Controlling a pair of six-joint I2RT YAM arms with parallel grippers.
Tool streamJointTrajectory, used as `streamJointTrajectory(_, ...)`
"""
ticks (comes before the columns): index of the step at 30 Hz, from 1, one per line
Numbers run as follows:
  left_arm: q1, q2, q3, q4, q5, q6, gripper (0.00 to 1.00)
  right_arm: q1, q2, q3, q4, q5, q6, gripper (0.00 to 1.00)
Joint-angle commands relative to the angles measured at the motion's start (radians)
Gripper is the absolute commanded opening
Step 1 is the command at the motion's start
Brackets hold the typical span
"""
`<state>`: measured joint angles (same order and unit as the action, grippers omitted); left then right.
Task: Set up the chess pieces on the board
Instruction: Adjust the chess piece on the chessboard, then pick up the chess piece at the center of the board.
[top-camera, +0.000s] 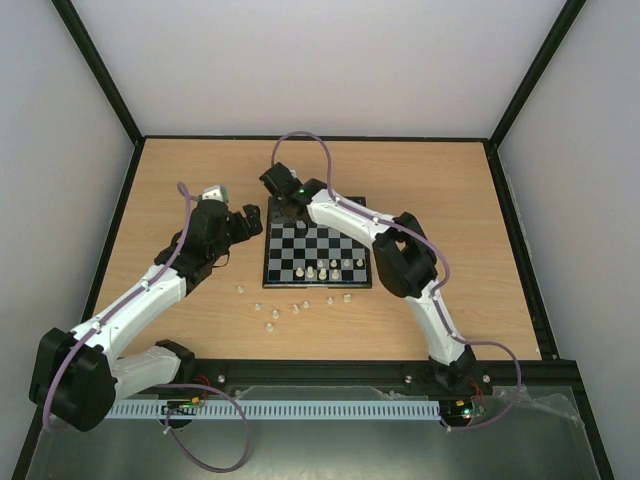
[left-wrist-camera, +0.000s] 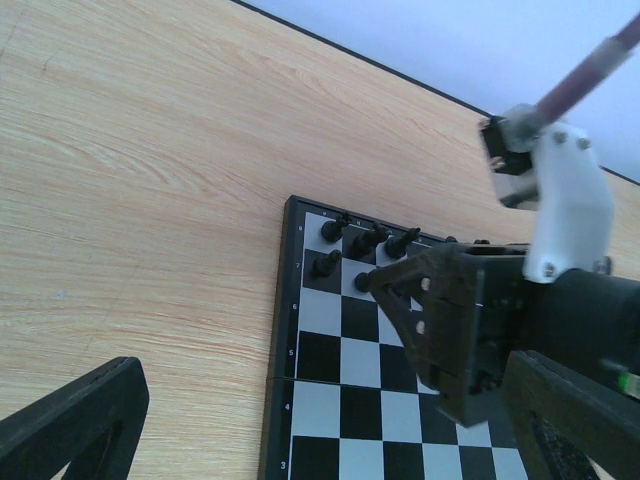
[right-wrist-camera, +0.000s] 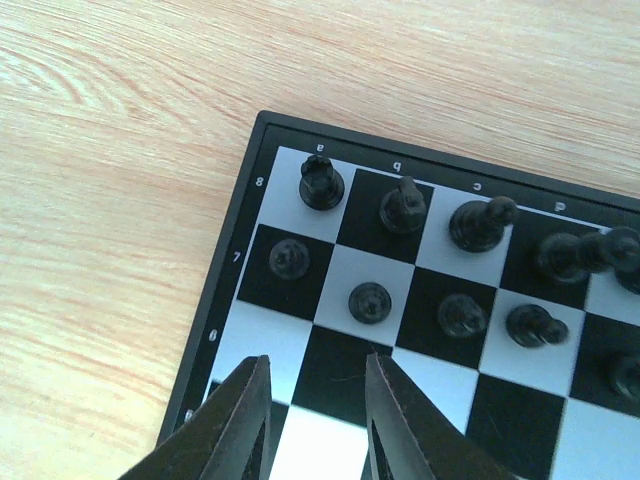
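Top external view: nearest the arm bases, a scatter of loose white chess pieces (top-camera: 275, 314) lies on the table (top-camera: 460, 300), just off the near edge of the board (top-camera: 330, 245) and bunched toward its near-left corner. Just beyond them, a handful more stand on the board's two near rows, mostly in the right half. Many squares there are bare, so I judge the white side only partly set.

Farther on, the left gripper (top-camera: 243, 222) hangs beside the board's left edge, toward the far-left corner, its jaws spread wide and holding nothing. The right gripper (top-camera: 285, 207) is over that far-left corner. In the right wrist view its fingers (right-wrist-camera: 250, 420) stand a narrow gap apart with nothing between them. They are above the squares just inside the left rim, one row nearer than the black chessmen (right-wrist-camera: 321, 183) that fill the two far rows.

The step in hand looks like the pause between placings, with an empty gripper over the finished black end. The loose white men are well apart from it, across the whole board. The next move calls for lifting clear of the black pieces without brushing them and travelling back to the near edge. There it must come straight down with the jaws astride one tiny piece. The left gripper seems better placed for those near the near-left corner.
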<state>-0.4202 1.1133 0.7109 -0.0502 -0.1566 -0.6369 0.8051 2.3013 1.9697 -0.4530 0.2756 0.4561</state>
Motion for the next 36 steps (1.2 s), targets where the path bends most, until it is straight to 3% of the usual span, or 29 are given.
streamJointTrajectory(1,0.006,-0.012,-0.011,0.01,0.005,-0.004,1.0,0.017,-0.11,-0.058,-0.063,0.028,0.0,0.28)
streamJointTrajectory(4,0.006,-0.011,-0.012,0.01,0.003,-0.004,1.0,0.032,-0.201,-0.116,-0.065,0.036,-0.012,0.31)
streamJointTrajectory(13,0.006,-0.006,-0.013,0.01,0.006,-0.007,1.0,0.036,-0.565,-0.54,-0.016,-0.007,-0.012,0.68)
streamJointTrajectory(24,0.006,0.026,-0.013,0.014,0.01,-0.009,1.0,0.042,-0.943,-1.077,0.03,-0.149,0.09,0.56)
streamJointTrajectory(36,0.006,0.065,-0.008,0.021,0.003,-0.005,1.0,0.1,-0.984,-1.242,0.087,-0.169,0.149,0.43)
